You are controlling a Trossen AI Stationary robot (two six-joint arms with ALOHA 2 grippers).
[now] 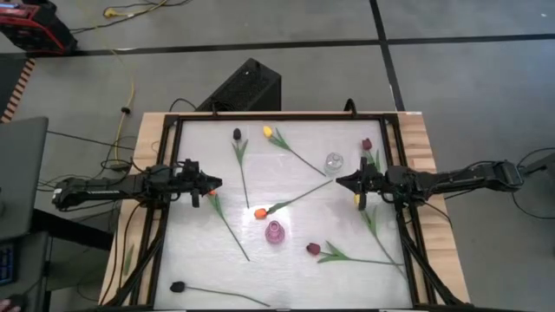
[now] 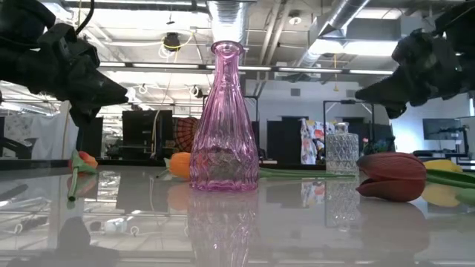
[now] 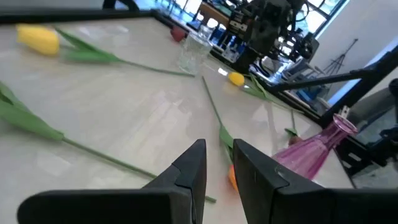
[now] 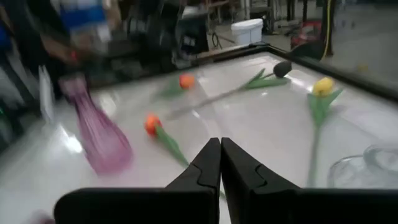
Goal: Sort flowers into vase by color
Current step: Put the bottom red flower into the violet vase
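Observation:
Tulips lie flat across the white table (image 1: 182, 251): two maroon (image 1: 237, 134), two yellow (image 1: 267, 132), two orange (image 1: 259, 212), two dark ones (image 1: 176, 286). A pink vase (image 1: 274, 232) and a clear vase (image 1: 334, 162) stand upright. My left gripper (image 1: 212, 184) hovers at the left, open and holding nothing, above an orange tulip head (image 1: 211, 189). My right gripper (image 1: 340, 182) hovers at the right, shut and holding nothing, beside a yellow tulip (image 1: 357, 199). Both grippers point level toward the table's middle, well above the surface (image 2: 122, 93) (image 2: 364, 93).
A black frame (image 1: 260, 115) runs round the table and both arms reach in over it. The two vases stand between the grippers. Long green stems cross the middle of the table. A black box (image 1: 247, 87) sits on the floor beyond the far edge.

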